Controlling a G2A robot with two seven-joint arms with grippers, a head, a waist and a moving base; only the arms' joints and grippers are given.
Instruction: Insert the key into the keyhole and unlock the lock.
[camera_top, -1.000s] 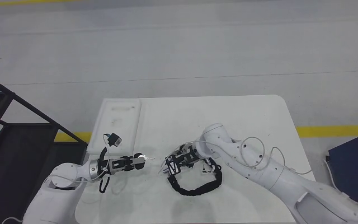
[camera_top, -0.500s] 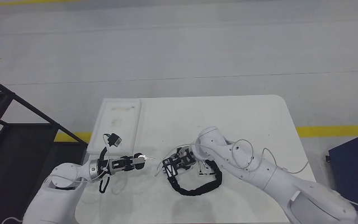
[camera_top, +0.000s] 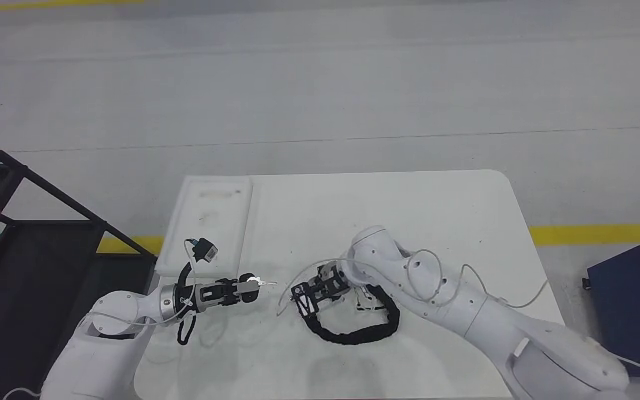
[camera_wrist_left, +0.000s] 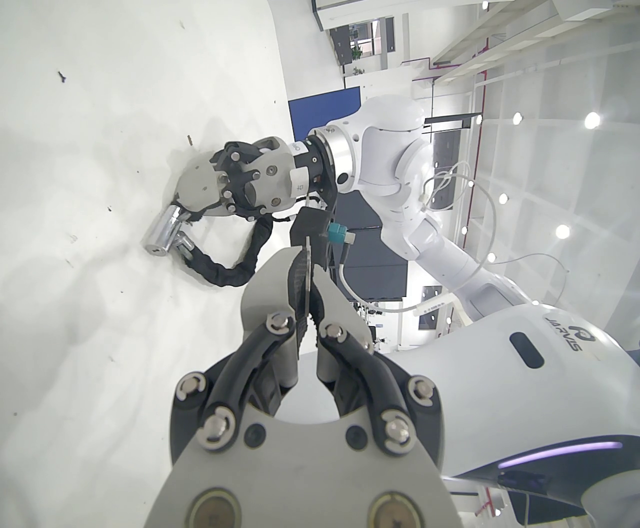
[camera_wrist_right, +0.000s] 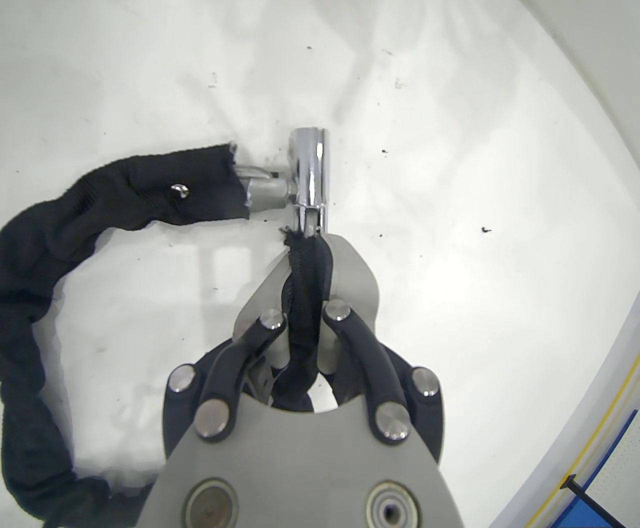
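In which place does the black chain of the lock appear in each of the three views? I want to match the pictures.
Top view: the black chain lies looped on the table, near its front edge.
Left wrist view: it curves on the table, beyond this arm's end effector.
Right wrist view: it loops out from between the fingers.
Shared landmark: the right end effector, which grips the chain.

The lock (camera_wrist_right: 310, 167) cylinder is polished, glossy metal. Its chain sleeve (camera_wrist_right: 50, 235) is black matt woven cloth. The white surface (camera_wrist_right: 450, 125) is matt, slightly speckled.
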